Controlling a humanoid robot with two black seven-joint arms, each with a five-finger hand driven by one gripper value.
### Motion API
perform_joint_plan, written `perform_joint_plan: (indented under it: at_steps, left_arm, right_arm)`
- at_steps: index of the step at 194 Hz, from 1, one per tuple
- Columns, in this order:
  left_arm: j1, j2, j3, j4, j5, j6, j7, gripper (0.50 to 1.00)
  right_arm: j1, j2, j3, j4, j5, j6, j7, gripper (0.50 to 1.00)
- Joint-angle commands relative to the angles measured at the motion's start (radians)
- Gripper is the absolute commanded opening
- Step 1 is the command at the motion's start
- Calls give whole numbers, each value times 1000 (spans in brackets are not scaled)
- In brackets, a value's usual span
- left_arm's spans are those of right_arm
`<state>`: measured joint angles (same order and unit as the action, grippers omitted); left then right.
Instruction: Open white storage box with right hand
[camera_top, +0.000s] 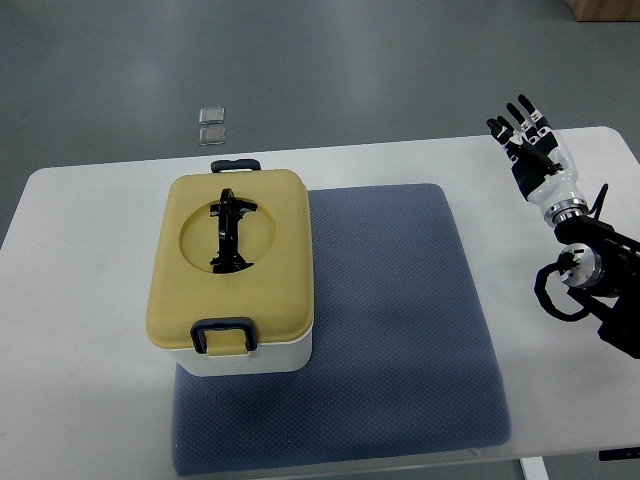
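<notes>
Item: white storage box (250, 355), rectangular, rounded corners, white body under a mustard-yellow lid (275, 260). It sits on the left part of a blue-grey mat (400, 320), overhanging the mat's left edge onto the white tabletop (90, 260). The mat likely serves to keep the box from sliding when the lid is worked.

Fittings: a black carry handle (230, 232) lies folded flat in a round recess at the lid's centre. A dark latch clip (224, 336) stands at the near edge of the lid; a second latch clip (235, 165) shows at the far edge. Both appear closed down, so the box reads as shut and the task as not yet begun.

Right robot hand (528, 140): black and white, at the far right of the tabletop, well apart from the box. Fingers are spread and extended, pointing away from the robot, holding nothing. Its arm enters from the right edge. The posture suggests readiness before any reach; the latches would probably need releasing before the lid lifts.

Left robot hand: not visible.

Other: two small clear squares (211, 125) lie on the floor beyond the tabletop.
</notes>
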<state>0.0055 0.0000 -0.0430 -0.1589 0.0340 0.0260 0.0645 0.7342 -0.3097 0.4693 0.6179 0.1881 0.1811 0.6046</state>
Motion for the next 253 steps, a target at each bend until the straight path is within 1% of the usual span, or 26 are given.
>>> perform_joint_plan:
  at_steps: [1,31,45,64,77,94,123,152,162,163,165,175,192,209,211,219,223,228,243,253]
  left_arm:
    - [1,0,0,1,0,0,0,1000]
    - [-1,0,0,1,0,0,0,1000]
    - [1,0,0,1,0,0,0,1000]
    - [-1,0,0,1,0,0,0,1000]
    - [1,0,0,1,0,0,0,1000]
    - [-1,0,0,1,0,0,0,1000]
    - [1,0,0,-1,0,0,0,1000]
    - [1,0,0,1,0,0,0,1000]
    - [1,0,0,1,0,0,0,1000]
    - [-1,0,0,1,0,0,0,1000]
    - [1,0,0,1,0,0,0,1000]
    - [1,0,0,1,0,0,0,1000]
    - [-1,0,0,-1,0,0,0,1000]
    - [-1,0,0,1,0,0,0,1000]
    - [-1,0,0,-1,0,0,0,1000]
    - [1,0,0,1,0,0,0,1000]
    - [-1,0,0,1,0,0,0,1000]
    - [1,0,0,-1,0,0,0,1000]
    - [-1,0,0,1,0,0,1,1000]
    - [-1,0,0,1,0,0,0,1000]
  right_arm:
    - [11,1,-9,6,1,1,1,930]
    - [57,-20,-46,17,-61,0,4,930]
    - [100,-63,-95,33,-131,-8,6,930]
    - [175,-129,-152,91,-222,-51,6,930]
    - [249,-203,-208,146,-317,-54,6,930]
    - [353,-264,-285,190,-424,-46,6,930]
    - [548,-310,-463,250,-625,-41,6,930]
    - [751,-315,-652,364,-843,-31,6,930]
    - [751,-315,-652,364,-843,-31,6,930]
    - [807,-306,-687,388,-911,-29,6,930]
    - [820,-304,-693,393,-926,-29,6,928]
    - [854,-298,-701,405,-969,-29,6,928]
    - [932,-243,-712,418,-1049,-26,6,928]
    - [1021,-166,-759,422,-1113,-28,6,928]
    - [1045,-138,-774,425,-1121,-28,6,928]
    - [1087,-86,-805,430,-1125,-29,6,928]
    - [1096,-75,-813,431,-1127,-29,6,928]
    - [1120,-34,-831,434,-1133,-29,6,928]
    - [1163,47,-865,436,-1161,-40,6,926]
    - [1177,81,-888,434,-1181,-40,6,926]
